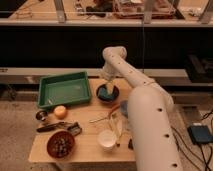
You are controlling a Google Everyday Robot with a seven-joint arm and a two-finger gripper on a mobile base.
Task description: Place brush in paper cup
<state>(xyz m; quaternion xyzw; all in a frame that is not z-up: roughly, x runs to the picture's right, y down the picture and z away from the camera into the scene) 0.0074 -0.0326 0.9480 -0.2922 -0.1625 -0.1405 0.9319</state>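
Note:
The brush (59, 127) lies flat on the wooden table (87, 150) at the left, black handle pointing left and blocky dark head toward the middle. The white paper cup (106, 138) stands upright near the table's front edge, to the right of the brush and apart from it. My gripper (109, 85) hangs at the far side of the table, just above the black bowl (114, 97) with the blue-green sponge (104, 93). It is far from both the brush and the cup. My white arm fills the right side of the view and hides the table's right part.
A green tray (65, 90) sits at the back left, with an orange (60, 111) in front of it. A reddish-brown bowl of dark bits (60, 144) stands at the front left. A thin pale utensil with a reddish end (106, 117) lies mid-table.

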